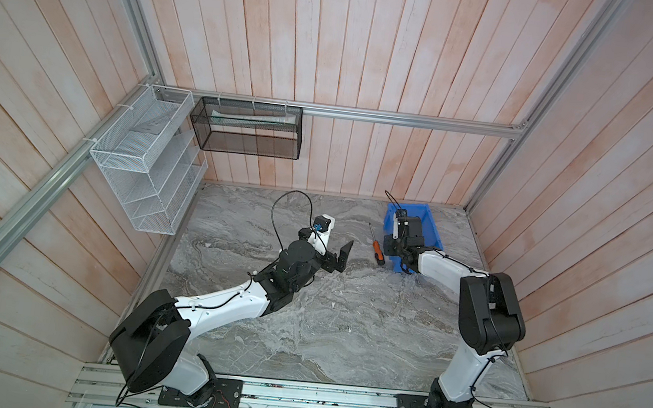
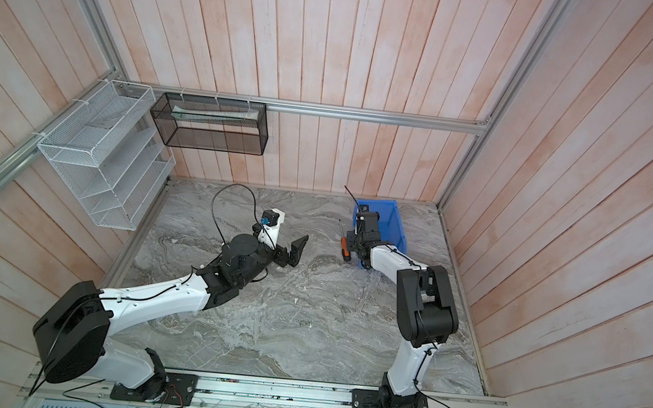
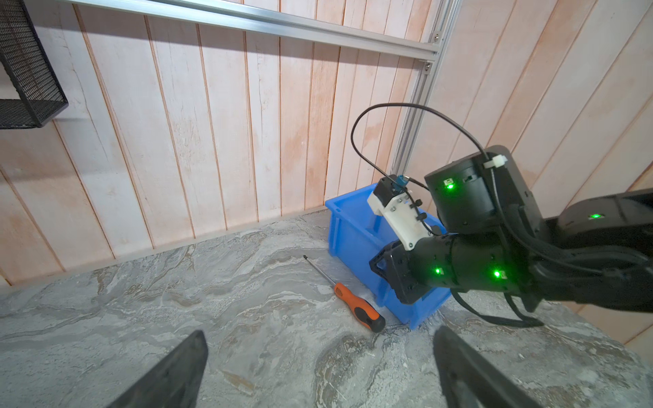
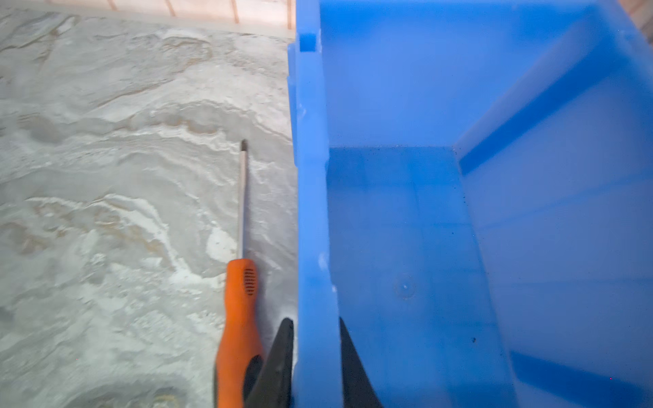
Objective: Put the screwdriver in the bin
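1. Right wrist view: find the right gripper [image 4: 313,321] clenched on the left side wall of the bin [image 4: 311,176], one finger inside, one outside.
2. Not holding the screwdriver [image 4: 240,311]. Spot it flat on the table just left of that wall, outside the bin, handle near, shaft pointing far. Black end right beside the outer finger; cannot tell whether touching.
3. Judged risky: a grip on the wrong thing. Likely to drag or tip the bin if raised like this, and to leave the task undone.
4. Also likely to knock the handle aside with the outer finger on opening or pulling back, sending it rolling out of line.
5. Further left, see the left gripper [image 3: 318,335] released, fingers spread wide, hovering over bare table, well apart from the screwdriver. Little danger of a clash from there, but more if sent towards the same handle.
6. Underneath, note the grey marbled table [image 1: 345,320]: hard and smooth-looking, probably offering a round handle little hold.
7. Around it, note the pale plank walls [image 1: 375,51] on three sides, with the bin tucked into the far right corner, leaving little room beyond.
8. Higher up, note the black mesh basket [image 1: 249,129] on the far wall and the white wire rack [image 1: 144,176] on the left wall, both clear of the work.
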